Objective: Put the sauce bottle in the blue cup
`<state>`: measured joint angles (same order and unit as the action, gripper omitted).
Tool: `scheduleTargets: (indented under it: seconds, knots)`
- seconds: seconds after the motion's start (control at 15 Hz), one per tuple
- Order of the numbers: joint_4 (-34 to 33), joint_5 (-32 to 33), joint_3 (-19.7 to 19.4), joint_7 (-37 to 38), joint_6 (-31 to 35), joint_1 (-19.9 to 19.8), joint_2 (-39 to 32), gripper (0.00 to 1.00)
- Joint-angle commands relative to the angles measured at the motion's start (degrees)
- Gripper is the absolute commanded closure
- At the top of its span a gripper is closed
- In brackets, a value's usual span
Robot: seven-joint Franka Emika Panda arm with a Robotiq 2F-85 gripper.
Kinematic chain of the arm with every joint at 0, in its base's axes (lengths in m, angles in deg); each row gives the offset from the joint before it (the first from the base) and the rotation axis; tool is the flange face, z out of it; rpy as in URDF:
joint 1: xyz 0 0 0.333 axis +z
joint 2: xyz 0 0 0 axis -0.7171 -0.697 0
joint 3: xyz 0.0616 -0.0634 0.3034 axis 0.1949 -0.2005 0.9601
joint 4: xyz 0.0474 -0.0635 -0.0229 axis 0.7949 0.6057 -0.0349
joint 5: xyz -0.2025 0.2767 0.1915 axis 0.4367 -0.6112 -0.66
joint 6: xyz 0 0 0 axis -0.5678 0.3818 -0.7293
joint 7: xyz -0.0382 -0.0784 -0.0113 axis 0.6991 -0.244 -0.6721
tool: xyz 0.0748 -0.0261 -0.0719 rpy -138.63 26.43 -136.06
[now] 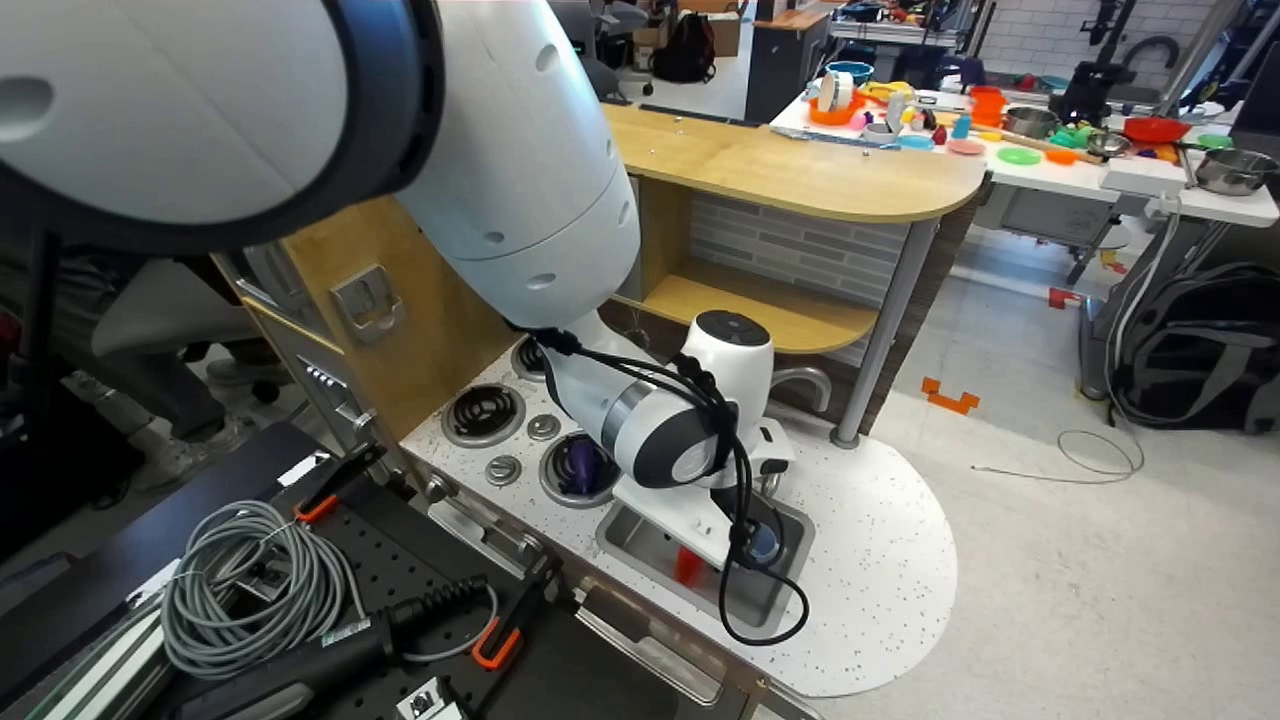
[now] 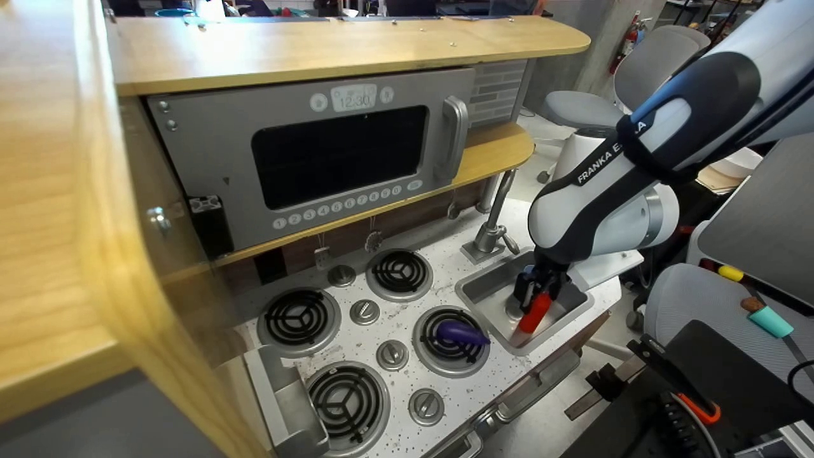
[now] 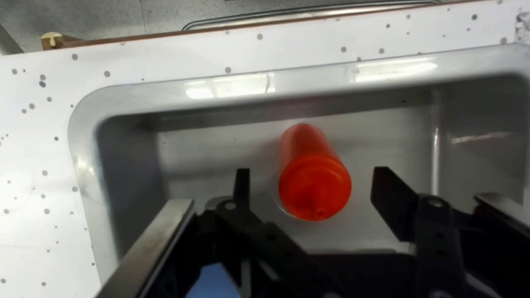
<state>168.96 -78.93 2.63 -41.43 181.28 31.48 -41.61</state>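
Lying on a burner (image 2: 432, 356) near the counter's (image 1: 900, 540) front edge is a toy (image 2: 460, 332), left of the sink (image 3: 140, 99) in both exterior views. The sink is set along that same edge. Inside it, nearer the front, stands the bottle (image 2: 534, 315), seemingly upright and not yet lifted. The gripper (image 3: 311, 182) straddles it, fingers (image 3: 242, 186) spread, a gap on each side, holding nothing; how far down the tips reach is hard to tell. Farther right in an exterior view, set back from the front edge and toward the counter's rounded one, the cup (image 1: 764, 543) sits in the sink, partly hidden. The step in hand looks to be the grasp. The next move likely calls for bringing the fingers together evenly on the bottle, then lifting clear of the cup's lip and carrying away from the front edge.
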Motion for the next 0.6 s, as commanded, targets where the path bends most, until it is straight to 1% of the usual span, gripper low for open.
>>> scheduleTargets:
  seconds: [0.0,0.07,0.27,0.33,0.53]
  knots:
    - [-1.4,1.3,-0.6,2.0,1.4,0.7,-1.5,0.54]
    - [-1.4,1.2,-0.6,2.0,1.3,0.7,-1.4,0.63]
    - [-0.9,1.0,-0.2,1.9,1.3,0.3,-0.6,0.84]
    - [-0.4,0.7,0.3,1.8,1.0,-0.1,0.1,0.86]
    - [1.9,-1.3,2.8,1.5,-0.9,-2.2,4.1,0.86]
